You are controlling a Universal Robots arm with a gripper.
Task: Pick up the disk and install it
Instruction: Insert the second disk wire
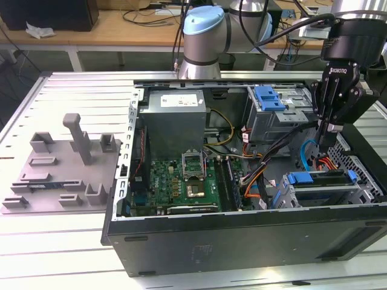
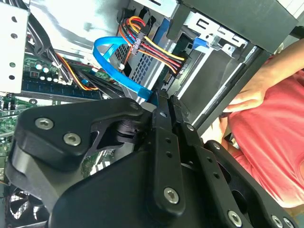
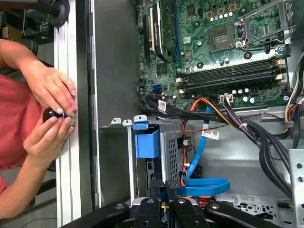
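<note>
The disk [image 1: 323,179] lies flat in the lower drive cage [image 1: 338,196] at the corner of the open computer case [image 1: 242,235], on the exterior view's right. Its blue carrier bracket [image 3: 147,142] faces the motherboard [image 1: 181,181], so it appears seated in its bay.

The gripper [image 1: 329,138] hangs at a tilt just above the cage's cable end. In both wrist views its fingertips [image 2: 166,100] are nearly together, most likely with something thin between them. This posture suits grasping rather than pushing.

A blue data cable [image 2: 111,59] loops beside the fingers, clear of the bay.

Outside the case wall, a person's hands [image 3: 50,88] hold a small black knob at the table rail.

White lettering marks the gripper body, and a label is on the power supply [image 1: 175,118].
</note>
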